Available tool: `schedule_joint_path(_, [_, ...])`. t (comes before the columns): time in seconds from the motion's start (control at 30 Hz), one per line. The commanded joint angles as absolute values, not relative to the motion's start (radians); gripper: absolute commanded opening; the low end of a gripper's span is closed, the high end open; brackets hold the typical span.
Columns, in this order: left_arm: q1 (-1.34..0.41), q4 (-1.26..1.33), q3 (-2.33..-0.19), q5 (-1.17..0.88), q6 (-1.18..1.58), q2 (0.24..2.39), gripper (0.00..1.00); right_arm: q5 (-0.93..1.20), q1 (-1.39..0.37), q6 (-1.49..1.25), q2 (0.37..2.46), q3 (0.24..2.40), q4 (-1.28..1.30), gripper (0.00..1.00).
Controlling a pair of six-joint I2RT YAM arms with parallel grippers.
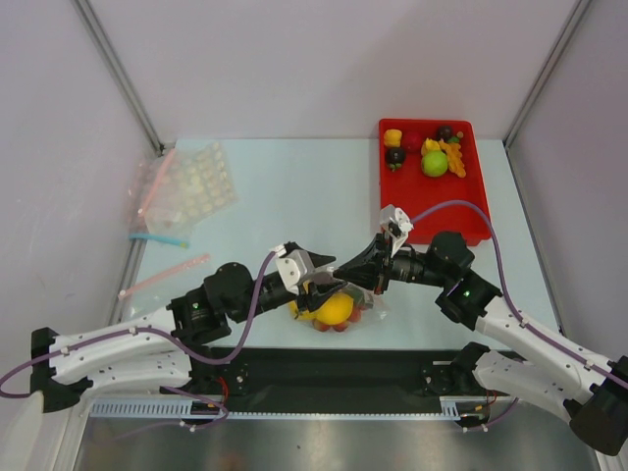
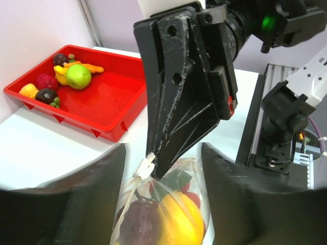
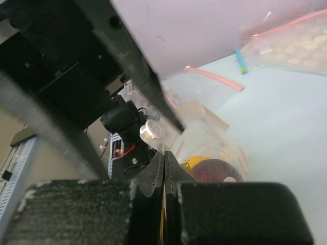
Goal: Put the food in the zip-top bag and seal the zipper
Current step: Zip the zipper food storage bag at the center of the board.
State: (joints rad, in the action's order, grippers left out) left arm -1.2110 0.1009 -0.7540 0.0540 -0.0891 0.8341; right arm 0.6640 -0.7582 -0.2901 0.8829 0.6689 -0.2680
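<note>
The zip-top bag (image 1: 339,312) lies near the table's front edge between both arms, holding food: a yellow piece (image 2: 176,219), a dark purple one (image 2: 138,219) and small red ones (image 2: 193,199). My right gripper (image 3: 164,162) is shut on the bag's top rim beside the white slider (image 3: 152,129) of the zipper (image 2: 144,167). My left gripper (image 2: 163,204) stands open, one finger on each side of the bag, just below the right gripper (image 2: 159,171). More food (image 1: 435,162), green, yellow, orange and dark, lies in the red tray.
The red tray (image 1: 432,211) sits at the back right. Other clear bags and a white dimpled sheet (image 1: 191,182) lie at the back left, with a blue strip (image 1: 157,238) and a pink strip (image 1: 162,276) nearer. Frame posts stand at the back corners.
</note>
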Motion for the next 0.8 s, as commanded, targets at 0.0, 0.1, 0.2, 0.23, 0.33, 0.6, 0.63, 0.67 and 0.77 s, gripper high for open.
schedule_joint_path(0.0, [-1.215,0.115,-0.787,0.096,-0.113,0.821,0.55,0.686,-0.764,-0.281,0.871,0.718,-0.337,0.0])
schedule_joint_path(0.1, [-1.216,0.127,-0.767,0.123,-0.126,0.801,0.44,0.695,-0.762,-0.282,0.868,0.716,-0.341,0.0])
schedule_joint_path(0.2, [-1.216,0.137,-0.758,0.112,-0.13,0.795,0.36,0.701,-0.764,-0.282,0.865,0.716,-0.342,0.0])
schedule_joint_path(0.23, [-1.215,0.135,-0.759,0.106,-0.132,0.799,0.35,0.701,-0.764,-0.284,0.862,0.713,-0.344,0.0])
schedule_joint_path(0.33, [-1.215,0.123,-0.77,0.095,-0.137,0.824,0.28,0.709,-0.762,-0.284,0.854,0.71,-0.351,0.0])
schedule_joint_path(0.6, [-1.216,0.113,-0.781,0.112,-0.121,0.825,0.0,0.719,-0.762,-0.276,0.824,0.693,-0.364,0.0])
schedule_joint_path(0.63, [-1.216,0.115,-0.781,0.109,-0.118,0.812,0.0,0.722,-0.762,-0.275,0.824,0.693,-0.364,0.0])
schedule_joint_path(0.67, [-1.215,0.114,-0.779,0.104,-0.118,0.804,0.0,0.724,-0.762,-0.27,0.824,0.695,-0.364,0.0])
schedule_joint_path(0.77, [-1.215,0.106,-0.781,0.098,-0.112,0.789,0.0,0.73,-0.762,-0.259,0.824,0.692,-0.364,0.0])
